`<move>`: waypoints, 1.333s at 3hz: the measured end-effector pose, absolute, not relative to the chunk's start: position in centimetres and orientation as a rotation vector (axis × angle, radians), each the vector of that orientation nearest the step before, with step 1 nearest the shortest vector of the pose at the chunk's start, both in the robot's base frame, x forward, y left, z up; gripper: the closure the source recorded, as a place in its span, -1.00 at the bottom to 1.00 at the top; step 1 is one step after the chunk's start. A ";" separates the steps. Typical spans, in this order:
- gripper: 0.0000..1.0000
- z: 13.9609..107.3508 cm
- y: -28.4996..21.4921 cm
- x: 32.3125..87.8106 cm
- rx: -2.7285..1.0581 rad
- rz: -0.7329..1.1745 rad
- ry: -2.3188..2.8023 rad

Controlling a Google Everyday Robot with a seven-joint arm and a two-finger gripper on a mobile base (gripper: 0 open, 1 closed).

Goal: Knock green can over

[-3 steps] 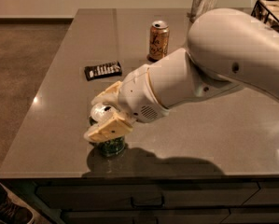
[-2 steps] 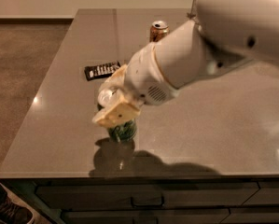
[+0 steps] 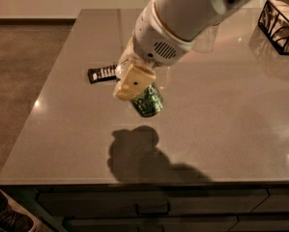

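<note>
Tool (image 3: pixel 133 87) clasps tilted green can (image 3: pixel 149 102), covering its upper half.

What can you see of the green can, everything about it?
The green can has a mottled green-and-white, metal-looking body. It is tilted, its lower end pointing down toward the table, apparently lifted clear, with its shadow apart below. The gripper, above the table, clamps its upper part, hiding the top.
</note>
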State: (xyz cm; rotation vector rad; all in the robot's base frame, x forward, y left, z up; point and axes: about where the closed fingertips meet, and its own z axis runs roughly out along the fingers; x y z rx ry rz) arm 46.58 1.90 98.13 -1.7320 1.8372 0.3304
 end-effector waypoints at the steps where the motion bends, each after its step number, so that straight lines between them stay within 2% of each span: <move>1: 1.00 97.0 0.6 49.3 -1.817 0.167 1.895; 2: 1.00 95.5 -0.2 51.3 -1.900 0.014 1.935; 3: 0.50 92.9 -0.4 52.7 -2.019 -0.139 1.983; 4: 0.05 90.8 -0.3 53.3 -2.088 -0.196 2.013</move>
